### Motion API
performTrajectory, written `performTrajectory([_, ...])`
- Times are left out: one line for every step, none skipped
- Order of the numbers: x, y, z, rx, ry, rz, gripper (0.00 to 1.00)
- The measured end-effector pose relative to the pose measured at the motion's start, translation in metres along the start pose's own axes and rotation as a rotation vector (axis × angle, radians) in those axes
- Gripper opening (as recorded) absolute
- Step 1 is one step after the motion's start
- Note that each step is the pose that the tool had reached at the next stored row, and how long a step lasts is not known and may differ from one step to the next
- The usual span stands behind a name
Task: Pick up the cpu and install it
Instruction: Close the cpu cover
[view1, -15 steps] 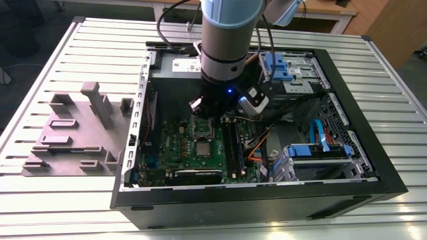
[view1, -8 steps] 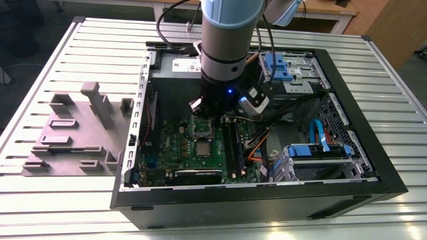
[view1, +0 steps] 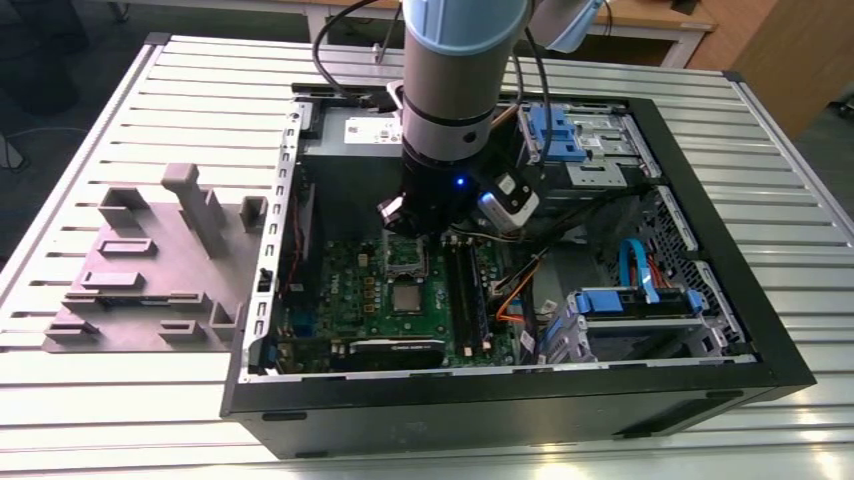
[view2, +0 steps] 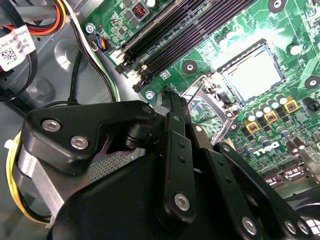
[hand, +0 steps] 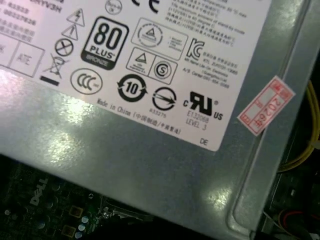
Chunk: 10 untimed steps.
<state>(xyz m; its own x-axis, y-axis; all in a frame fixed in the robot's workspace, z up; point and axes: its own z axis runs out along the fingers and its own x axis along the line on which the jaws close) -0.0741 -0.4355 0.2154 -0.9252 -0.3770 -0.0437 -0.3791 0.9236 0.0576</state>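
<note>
Since the cpu (view1: 404, 297) lies flat in its socket on the motherboard (view1: 344, 290), at 6 o'clock of the end effector (view1: 406, 232) in the exterior view, I judge seating done; the hinged frame (view1: 404, 258) stands open between them. End effector state: closed and empty. Any move wants a straight vertical path: memory slots (view1: 465, 285) at the cpu's 3 o'clock, case wall (view1: 280, 220) at 9, power supply (view1: 354, 130) at 12.
</note>
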Motion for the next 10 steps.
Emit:
performTrajectory([0.0001,-0.0002,0.0000,-0.0001,0.0001,-0.002,0.10])
performTrajectory([0.0001,-0.0002,0.0000,-0.0002,0.0003,-0.006,0.10])
performTrajectory([0.0001,-0.0002,0.0000,-0.0003,0.0004,-0.008,0.10])
performTrajectory([0.0001,-0.0003,0.0000,-0.0004,0.0004,-0.009,0.10])
performTrajectory([0.0001,-0.0003,0.0000,-0.0005,0.0004,-0.009,0.10])
performTrajectory([0.0001,-0.0003,0.0000,-0.0004,0.0005,-0.009,0.10])
performTrajectory([0.0001,-0.0003,0.0000,-0.0004,0.0005,-0.009,0.10])
performTrajectory([0.0002,-0.0003,0.0000,-0.0002,0.0009,-0.009,0.10])
performTrajectory([0.0002,-0.0003,0.0000,-0.0002,0.0009,-0.009,0.10])
performTrajectory([0.0002,-0.0003,0.0000,-0.0002,0.0009,-0.009,0.10])
